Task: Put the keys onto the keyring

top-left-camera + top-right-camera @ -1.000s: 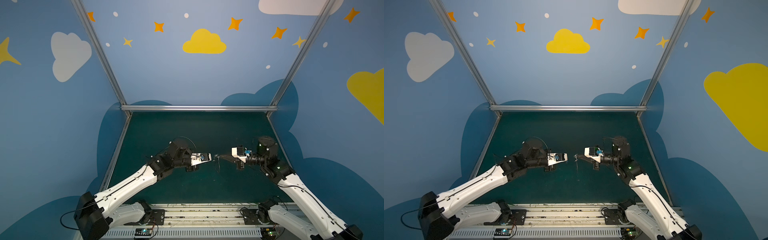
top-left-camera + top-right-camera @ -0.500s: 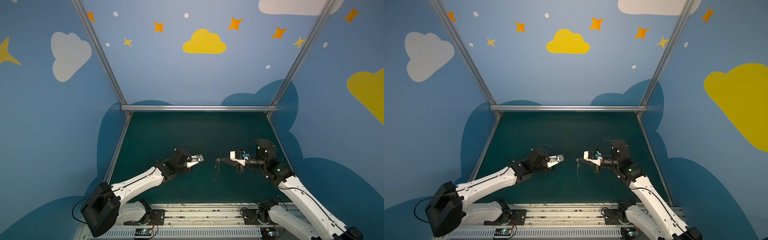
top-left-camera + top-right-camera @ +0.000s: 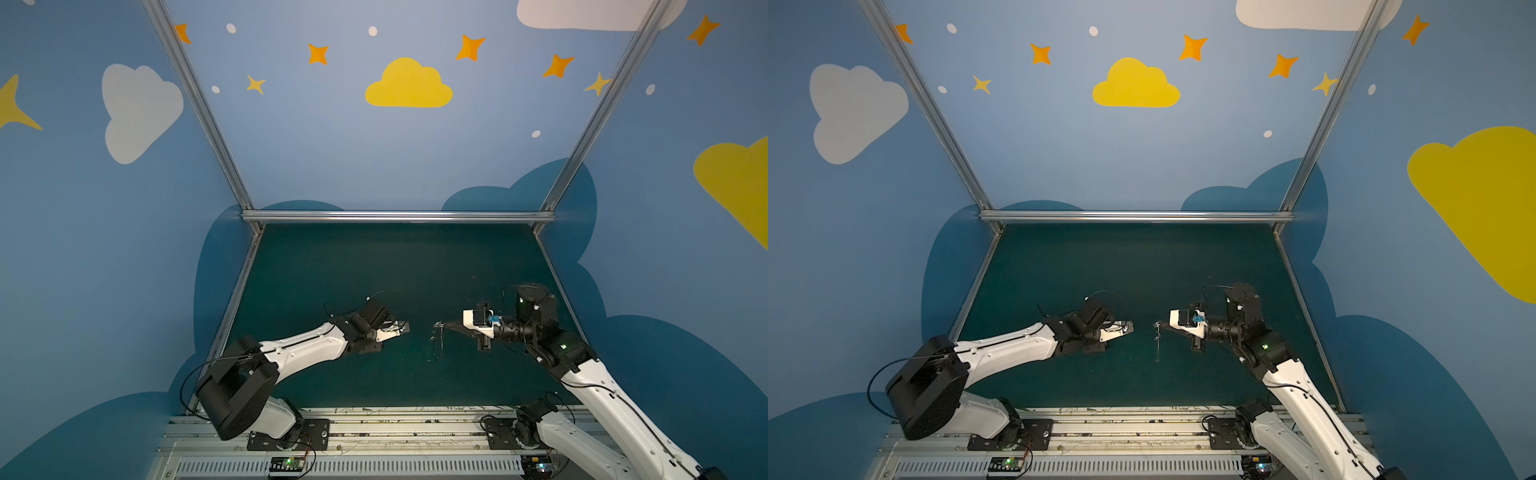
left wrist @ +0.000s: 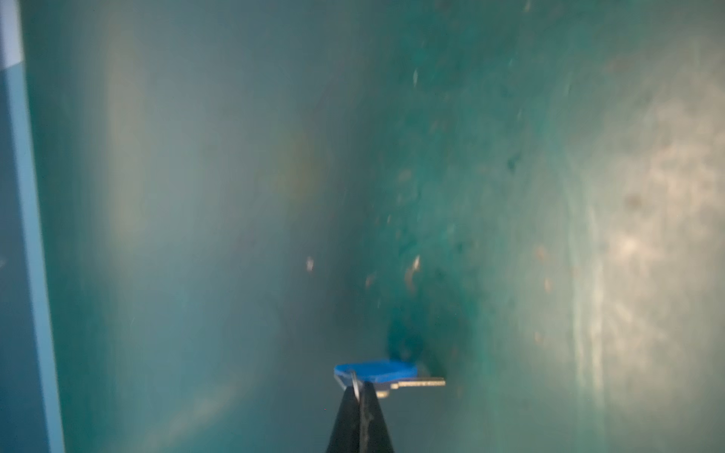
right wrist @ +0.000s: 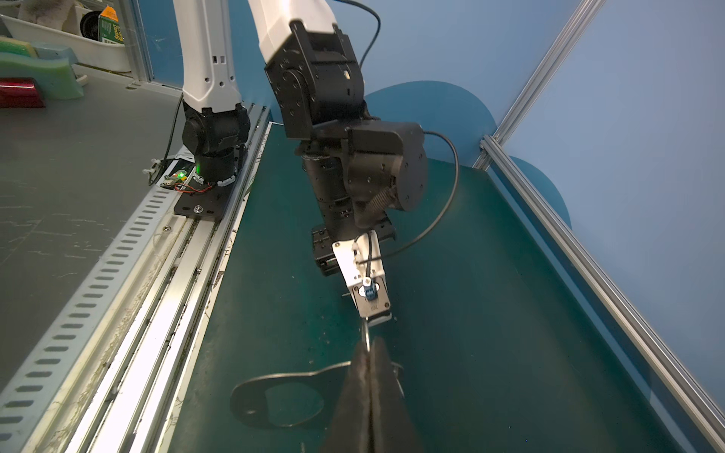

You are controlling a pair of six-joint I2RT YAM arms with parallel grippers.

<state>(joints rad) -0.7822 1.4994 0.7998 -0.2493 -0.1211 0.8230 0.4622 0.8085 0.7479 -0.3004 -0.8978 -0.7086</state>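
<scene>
Left gripper (image 4: pixel 359 392): fingers pressed together on the thin loop at the head of the keys (image 4: pixel 376 372), which have a blue head and silver blade and sit low centre in the left wrist view. Right gripper (image 5: pixel 370 355): fingers pinched on the keyring (image 5: pixel 248 396), a grey plate hanging below the tips, just right of centre in both top views. Step, as judged: bringing together; nothing threaded yet, tips apart. Next move calls for closing the gap and lining the loop up with a plate hole. Arms: forearms low, right wrist roughly level, left gripper tipped down towards the green mat (image 3: pixel 374 270).
</scene>
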